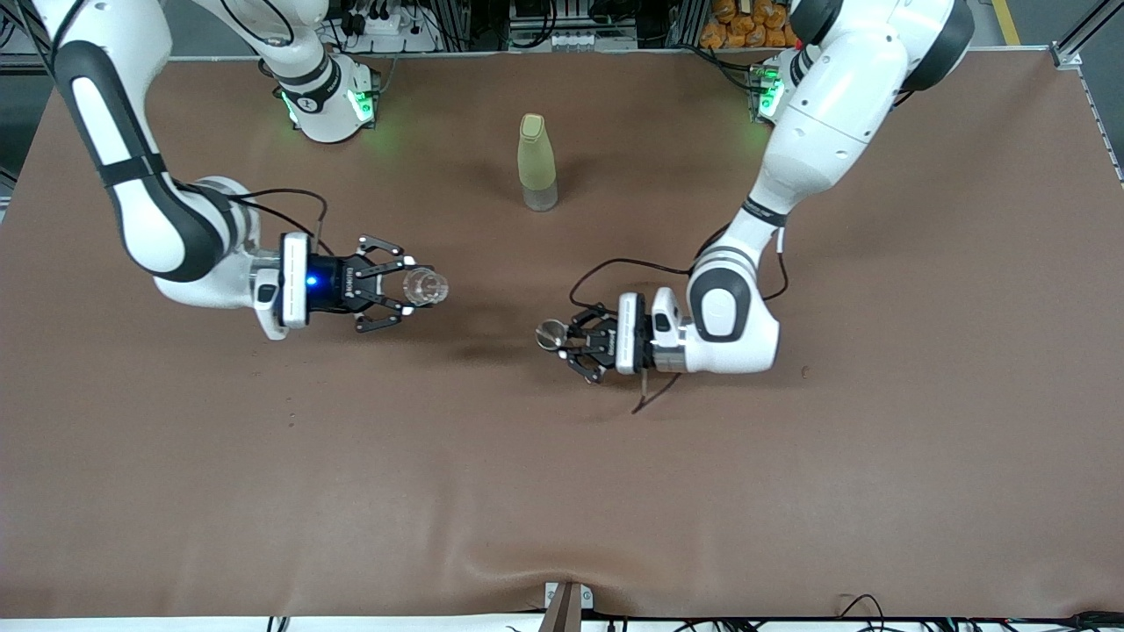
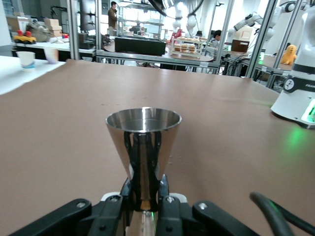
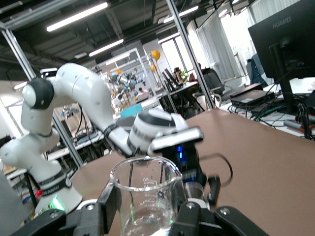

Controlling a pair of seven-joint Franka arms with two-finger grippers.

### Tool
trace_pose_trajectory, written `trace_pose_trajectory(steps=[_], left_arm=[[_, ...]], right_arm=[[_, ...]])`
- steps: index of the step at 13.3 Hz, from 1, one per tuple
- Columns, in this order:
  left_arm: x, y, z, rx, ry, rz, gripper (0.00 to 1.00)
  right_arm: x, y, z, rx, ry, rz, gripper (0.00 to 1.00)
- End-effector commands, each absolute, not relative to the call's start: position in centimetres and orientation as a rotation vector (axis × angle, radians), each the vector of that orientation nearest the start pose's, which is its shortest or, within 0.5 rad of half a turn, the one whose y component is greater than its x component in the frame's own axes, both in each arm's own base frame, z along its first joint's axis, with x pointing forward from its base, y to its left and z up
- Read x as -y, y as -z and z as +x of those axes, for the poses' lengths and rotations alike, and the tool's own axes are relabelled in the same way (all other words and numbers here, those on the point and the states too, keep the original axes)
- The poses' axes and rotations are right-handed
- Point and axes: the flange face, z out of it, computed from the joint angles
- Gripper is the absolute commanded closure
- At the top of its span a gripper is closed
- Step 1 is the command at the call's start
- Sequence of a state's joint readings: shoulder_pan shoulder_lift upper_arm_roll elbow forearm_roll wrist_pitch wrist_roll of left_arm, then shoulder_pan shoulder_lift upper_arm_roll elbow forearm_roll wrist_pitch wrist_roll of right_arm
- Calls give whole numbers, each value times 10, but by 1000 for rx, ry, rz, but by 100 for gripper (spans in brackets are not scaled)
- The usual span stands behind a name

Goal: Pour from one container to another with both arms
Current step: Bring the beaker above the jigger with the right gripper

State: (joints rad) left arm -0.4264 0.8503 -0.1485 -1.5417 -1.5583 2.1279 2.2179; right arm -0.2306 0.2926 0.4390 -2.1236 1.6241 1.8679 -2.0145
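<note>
Right pincer [image 1: 413,298] clenched on glass cup [image 1: 426,287]; left pincer [image 1: 566,342] clenched on jigger [image 1: 551,333], both above table, well apart.

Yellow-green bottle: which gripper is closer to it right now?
Left, narrowly. The left gripper holds the steel jigger over the table just camera-side of the bottle. The right gripper, holding the glass cup, is off toward the right arm's end.
</note>
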Motion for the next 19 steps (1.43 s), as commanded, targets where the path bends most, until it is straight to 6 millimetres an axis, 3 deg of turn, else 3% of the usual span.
trace_pose_trajectory(steps=[1,4,12,14,19], left_arm=[[430,-152,564,1404,-877,1389,100],[449,-148,550,1368,-871,1383,100],[454,-141,555,1370,-880,1380,100],[455,-141,554,1366,-880,1380,100],[459,-136,551,1342,-879,1395,100]], right_arm=[[-220,-324,530,858,957,-1477,91],[-253,-315,522,731,925,-1504,91],[-260,-276,506,489,663,-1580,91],[-270,-272,501,501,656,-1578,91],[-271,-259,500,579,722,-1580,91]])
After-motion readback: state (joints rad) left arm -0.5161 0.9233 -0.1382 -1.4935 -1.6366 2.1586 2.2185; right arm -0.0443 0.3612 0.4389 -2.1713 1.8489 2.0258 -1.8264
